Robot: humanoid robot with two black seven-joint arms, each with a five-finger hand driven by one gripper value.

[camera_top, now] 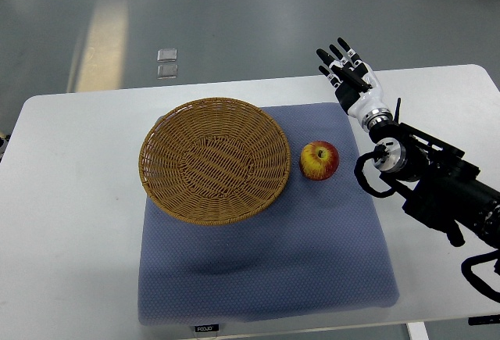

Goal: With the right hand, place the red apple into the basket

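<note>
**Apple sits between basket and right robot hand, not yet grasped**

A grey, glossy floor (pixel 258 19) surrounds a white worktop (pixel 70 199), and two small clear squares (pixel 167 63) lie on the floor beyond its far edge. A blue-grey mat (pixel 258 270) covers the middle of the worktop, with a small label at its near edge that is too small to read.

Going from the left: only a small dark bit of the left hand shows at that edge. On the left half of the mat rests the wicker basket (pixel 166 191), round, shallow and with nothing inside it. Just beside its right rim, close but apparently not touching, lies the red apple (pixel 319 160), red with a yellow patch, its stem dimple facing up. It is roughly round, so no long axis governs the approach.

Further right, and farther from the camera than the apple, hovers the right robot hand (pixel 347 74). Its fingers are spread and straight, pointing away toward the far edge, and it holds nothing. Its dark forearm runs down to the picture's right edge.

The relation that matters: the apple lies to the left of the hand and nearer the camera, well apart from the fingertips, roughly level with the wrist. By my reckoning the hand must turn back and come down toward the apple before any grasp; after that, the carry to the basket is short and leftward.
</note>
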